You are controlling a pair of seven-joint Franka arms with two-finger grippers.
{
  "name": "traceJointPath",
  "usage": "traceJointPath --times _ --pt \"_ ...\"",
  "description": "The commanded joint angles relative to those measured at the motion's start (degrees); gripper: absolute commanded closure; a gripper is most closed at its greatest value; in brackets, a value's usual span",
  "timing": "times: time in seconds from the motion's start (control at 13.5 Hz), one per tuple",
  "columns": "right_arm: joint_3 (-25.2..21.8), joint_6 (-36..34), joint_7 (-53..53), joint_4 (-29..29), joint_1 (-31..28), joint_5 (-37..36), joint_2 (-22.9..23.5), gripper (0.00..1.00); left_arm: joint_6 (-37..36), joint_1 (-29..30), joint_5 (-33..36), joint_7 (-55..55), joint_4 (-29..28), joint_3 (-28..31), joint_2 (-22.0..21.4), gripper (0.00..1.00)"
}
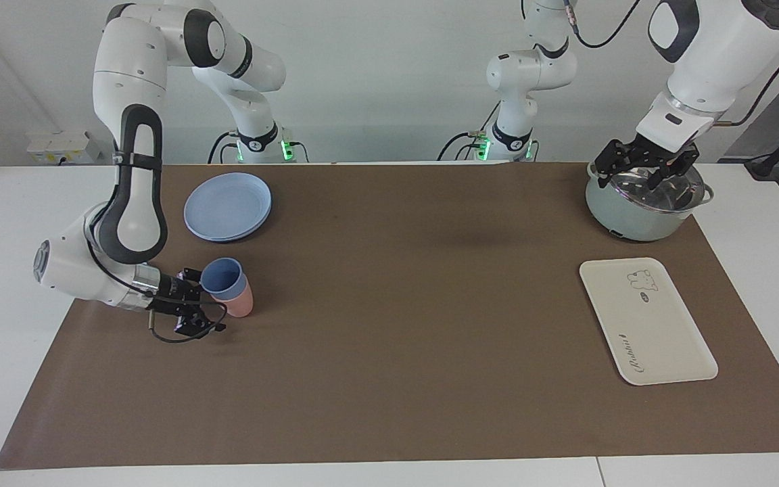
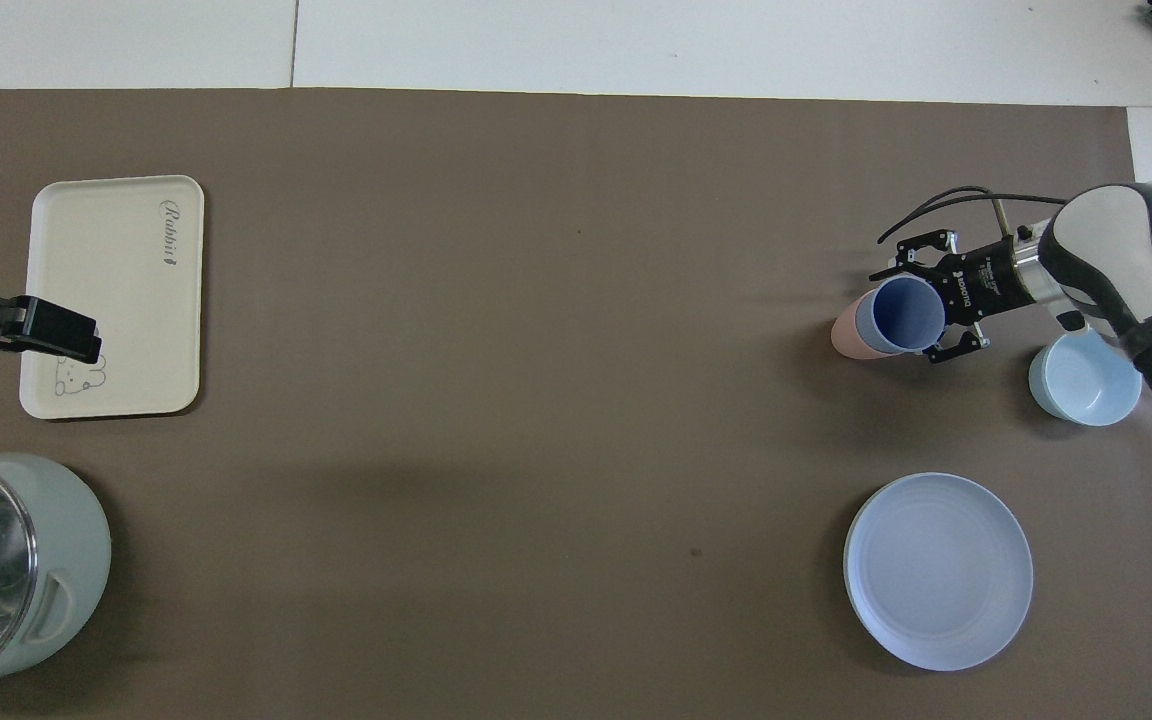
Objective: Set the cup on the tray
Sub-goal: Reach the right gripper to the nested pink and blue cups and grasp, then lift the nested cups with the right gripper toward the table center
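The left gripper (image 1: 646,172) waits high up by the tray; I cannot tell if it is apart. The right gripper (image 1: 201,297) is clamped on the blue cup (image 1: 222,277), just over the pink cup (image 1: 241,301), to carry it. The tray (image 1: 646,321) lies flat on the table (image 1: 389,318) at the left arm's end, well apart.

Two white Franka arms with black hands

Glossy white rounded shells meet at dark grey joint bands; green lights glow at both bases. The right hand (image 1: 190,304) is black skeletal metal with white lettering and a looping black cable; the left hand (image 1: 646,166) is black too, with cables trailing above.
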Motion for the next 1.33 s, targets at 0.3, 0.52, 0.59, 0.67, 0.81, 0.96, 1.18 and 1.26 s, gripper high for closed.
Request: traceJointPath --times 0.3,0.52,0.59,0.67,0.81,0.96,1.18,1.26 --pt "1.3 0.1 -1.6 -7.1 0.4 5.5 -4.0 0.04 0.6 0.6 -0.5 0.2 -2.0 -0.1 -1.7 0.00" --pt "2.5 -0.8 -1.7 -7.5 0.4 6.2 -4.4 0.08 0.6 0.6 -0.5 0.2 -2.0 -0.1 -1.7 0.00" --pt "2.9 -1.3 -2.0 -7.5 0.4 6.2 -4.4 0.42 0.6 0.6 -0.6 0.2 -2.0 -0.1 -1.7 0.00" --pt "3.7 -2.0 -2.8 -7.5 0.3 6.9 -4.7 0.99 0.6 0.6 -0.5 0.2 -2.0 -0.1 -1.7 0.00" --pt "3.8 -1.4 -2.4 -8.2 2.1 10.1 -6.3 1.00 0.5 0.6 -0.5 0.2 -2.0 -0.1 -1.7 0.00" --pt "3.9 -1.4 1.0 -8.2 3.9 10.6 -8.6 1.00 0.6 0.6 -0.5 0.2 -2.0 -0.1 -1.7 0.00" --pt "3.9 1.1 11.4 -7.7 9.1 10.6 -11.9 1.00 0.5 0.6 -0.5 0.2 -2.0 -0.1 -1.7 0.00" --pt "3.9 2.1 14.1 -7.6 10.9 11.3 -12.7 1.00 0.6 0.6 -0.5 0.2 -2.0 -0.1 -1.7 0.00"
